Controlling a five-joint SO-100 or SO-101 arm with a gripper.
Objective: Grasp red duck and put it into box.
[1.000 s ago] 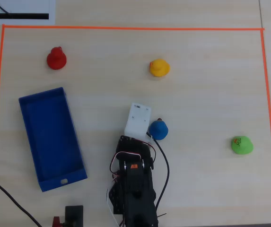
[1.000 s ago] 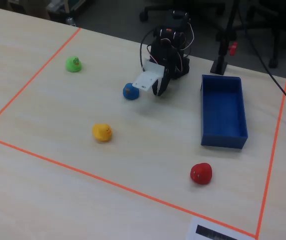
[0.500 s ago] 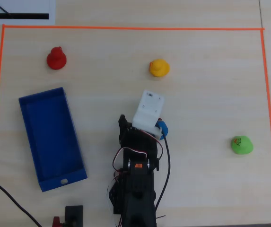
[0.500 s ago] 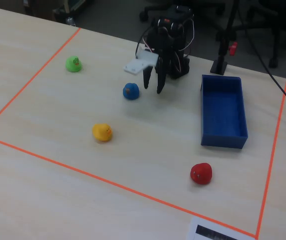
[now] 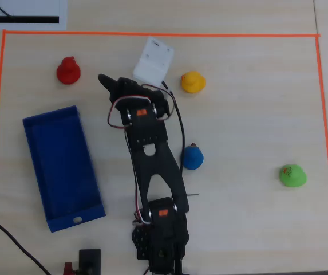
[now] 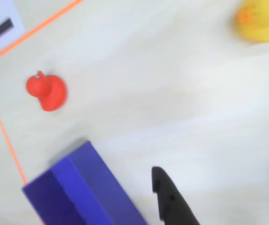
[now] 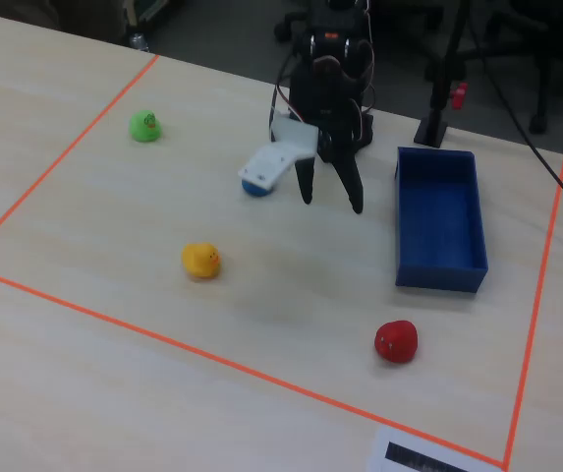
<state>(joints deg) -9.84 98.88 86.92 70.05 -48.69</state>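
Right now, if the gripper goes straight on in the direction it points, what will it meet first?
Probably only bare table. The open gripper hangs in the air and points between the red duck and the yellow duck; neither seems in its line, though depth is unclear.

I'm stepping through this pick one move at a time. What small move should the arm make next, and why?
Probably keep reaching toward the red duck, then lower over it. The hand hangs open and empty above bare table, short of the duck, which sits apart from the box near the orange tape corner.
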